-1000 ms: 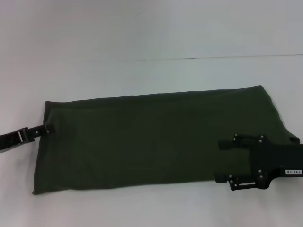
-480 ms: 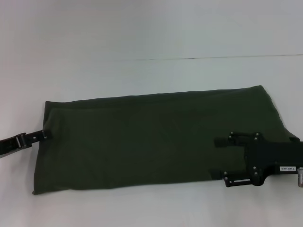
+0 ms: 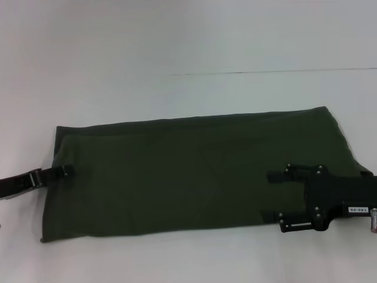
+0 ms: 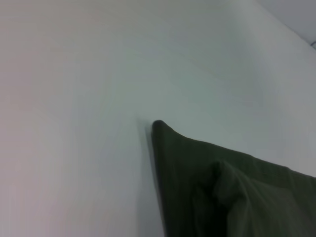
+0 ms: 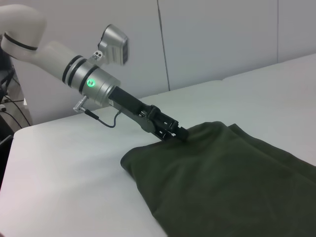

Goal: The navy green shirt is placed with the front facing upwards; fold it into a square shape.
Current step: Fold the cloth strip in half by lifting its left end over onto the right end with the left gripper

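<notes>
Your left hand (image 3: 66,173) is open at the shirt (image 3: 194,174) edge, right hand (image 3: 277,197) spread open over the other end, so a shallow grip could slip and undo the fold.

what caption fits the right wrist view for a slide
Left gripper at the edge of the navy green shirt, which lies folded lengthwise on the white table.

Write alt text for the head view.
A dark green shirt, folded into a long band, lies across a white table. The left gripper sits at its left edge, and the right gripper, fingers apart, rests over its right end.
</notes>
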{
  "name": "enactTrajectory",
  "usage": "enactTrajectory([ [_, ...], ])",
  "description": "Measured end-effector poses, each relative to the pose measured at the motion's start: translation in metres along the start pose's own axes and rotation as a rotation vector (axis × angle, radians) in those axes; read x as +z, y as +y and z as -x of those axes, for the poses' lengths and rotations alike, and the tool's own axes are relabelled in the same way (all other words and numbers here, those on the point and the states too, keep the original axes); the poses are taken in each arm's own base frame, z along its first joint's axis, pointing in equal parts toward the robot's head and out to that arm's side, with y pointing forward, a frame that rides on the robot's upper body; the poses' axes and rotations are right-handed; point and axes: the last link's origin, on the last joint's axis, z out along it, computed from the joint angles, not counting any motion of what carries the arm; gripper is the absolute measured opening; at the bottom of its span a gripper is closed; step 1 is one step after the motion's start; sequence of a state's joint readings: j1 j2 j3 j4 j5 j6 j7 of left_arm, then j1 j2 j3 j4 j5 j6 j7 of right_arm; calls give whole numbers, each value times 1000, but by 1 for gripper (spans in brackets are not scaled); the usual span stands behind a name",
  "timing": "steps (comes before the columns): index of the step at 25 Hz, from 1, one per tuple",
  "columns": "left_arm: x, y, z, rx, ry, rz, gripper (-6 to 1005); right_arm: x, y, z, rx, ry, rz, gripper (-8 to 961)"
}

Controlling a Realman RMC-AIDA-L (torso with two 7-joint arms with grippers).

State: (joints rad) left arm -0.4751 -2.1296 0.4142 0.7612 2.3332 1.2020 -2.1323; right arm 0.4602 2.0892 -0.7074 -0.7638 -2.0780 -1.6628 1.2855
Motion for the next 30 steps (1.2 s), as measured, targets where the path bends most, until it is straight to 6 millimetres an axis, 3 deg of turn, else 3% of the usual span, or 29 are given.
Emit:
enactTrajectory([
  [30,14,17,0,41,-46,45,887,0,-5,-2,15,16,-32,893],
])
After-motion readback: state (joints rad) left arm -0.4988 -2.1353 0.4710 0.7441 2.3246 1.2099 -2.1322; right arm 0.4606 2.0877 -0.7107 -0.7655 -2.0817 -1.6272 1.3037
